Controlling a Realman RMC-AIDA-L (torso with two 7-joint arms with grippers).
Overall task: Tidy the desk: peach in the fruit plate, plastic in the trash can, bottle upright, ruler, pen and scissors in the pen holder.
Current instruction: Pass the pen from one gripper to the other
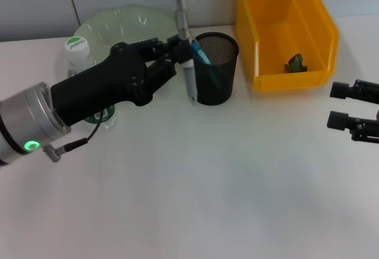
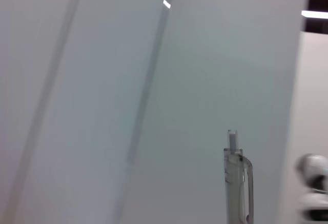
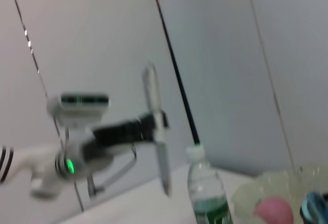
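My left gripper (image 1: 185, 50) is shut on a grey pen (image 1: 188, 72) and holds it nearly upright, just beside the left rim of the black mesh pen holder (image 1: 220, 75). The pen's tip hangs in front of the holder's wall, outside it. A blue item (image 1: 200, 52) stands in the holder. The pen's top shows in the left wrist view (image 2: 238, 183). The bottle (image 1: 77, 48) stands upright behind my left arm. In the right wrist view, the pen (image 3: 158, 142), the bottle (image 3: 206, 196) and a pink peach (image 3: 274, 209) on the glass plate show. My right gripper (image 1: 339, 105) is open and empty at the right edge.
A green glass fruit plate (image 1: 127, 23) stands at the back left, partly hidden by my left arm. A yellow bin (image 1: 278, 10) at the back right holds a small green scrap (image 1: 295, 63). The white table (image 1: 207, 182) stretches in front.
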